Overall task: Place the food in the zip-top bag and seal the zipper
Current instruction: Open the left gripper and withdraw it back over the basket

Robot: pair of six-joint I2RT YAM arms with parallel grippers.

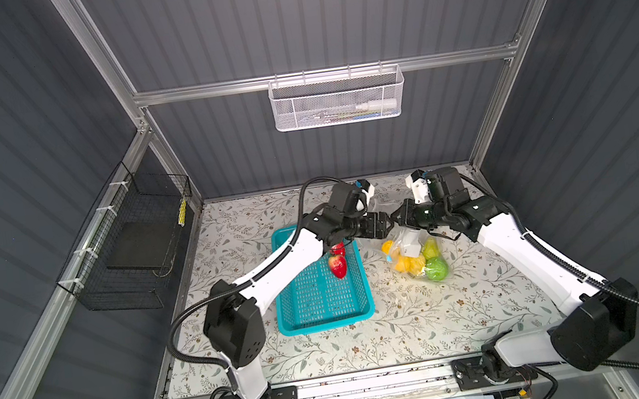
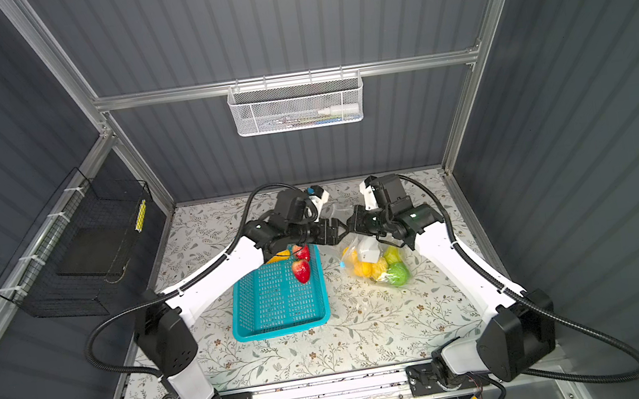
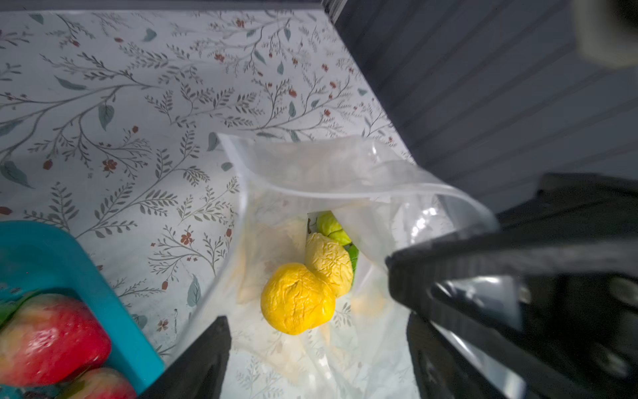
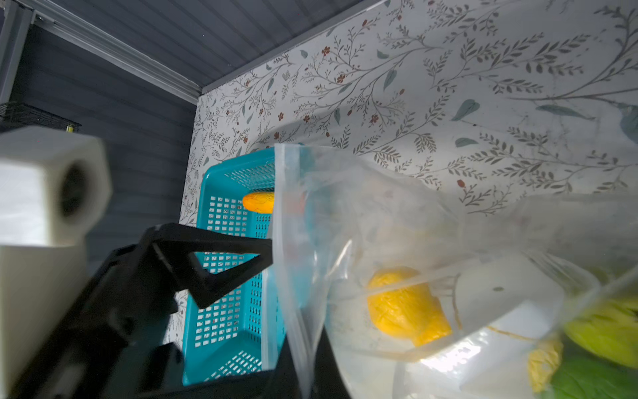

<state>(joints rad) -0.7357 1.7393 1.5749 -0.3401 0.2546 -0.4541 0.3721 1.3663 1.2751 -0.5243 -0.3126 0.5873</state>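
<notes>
Jaws of left pincer (image 1: 390, 225) wide apart, nothing held, over bag mouth, tips near right pincer (image 1: 400, 218). That one clamped tight on rim of clear bag (image 1: 413, 257), mouth lifted and unsealed. In bag: yellow fruits (image 3: 297, 298), green ball (image 1: 437, 268), pear (image 1: 430, 248). Teal basket (image 1: 326, 325) just beside, with two red fruits and orange piece (image 4: 259, 202). Left forearm crosses basket's far end, partly covering one red fruit. Floral table (image 1: 410, 331) beneath.

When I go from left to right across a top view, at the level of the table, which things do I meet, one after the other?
black wire rack → teal basket → zip-top bag
</notes>
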